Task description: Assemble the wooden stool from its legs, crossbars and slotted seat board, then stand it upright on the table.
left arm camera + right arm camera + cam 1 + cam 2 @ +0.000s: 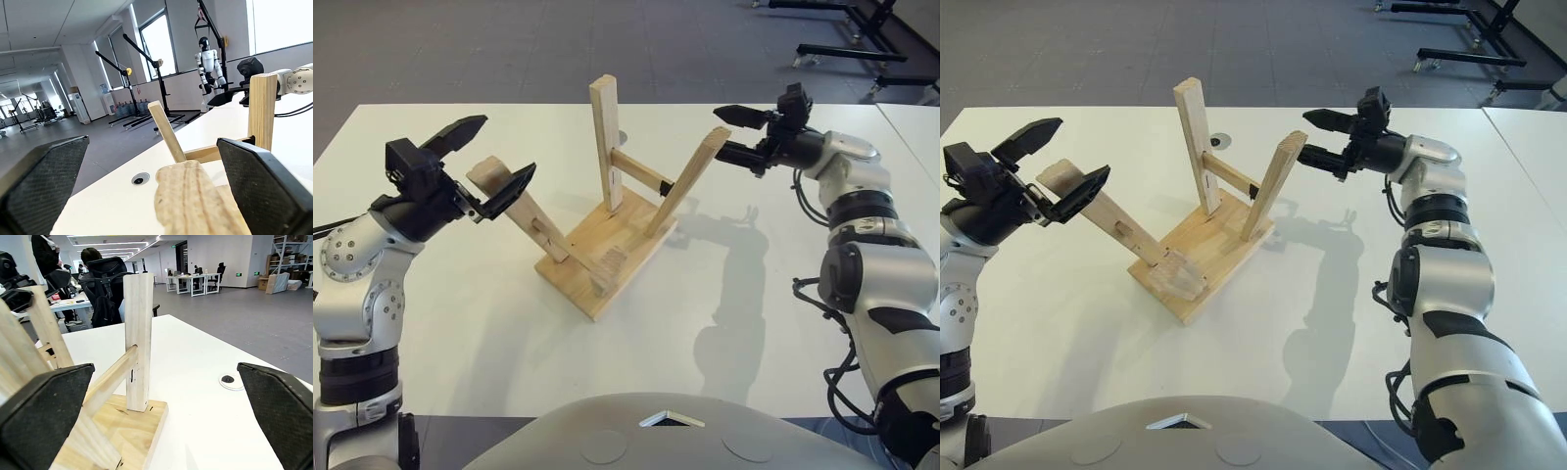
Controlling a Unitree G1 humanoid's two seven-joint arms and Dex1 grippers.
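Lying upside down near the middle of the desk, the stool rests on its seat board, legs pointing up and joined by a crossbar. The left hand is spread wide around the tip of the left leg, not clamped. The right hand, fingers also apart, sits at the tip of the right leg. The wood looks stiff and light, but the leaning legs suggest loose joints, so a hold low on a leg, near the board, seems safer.
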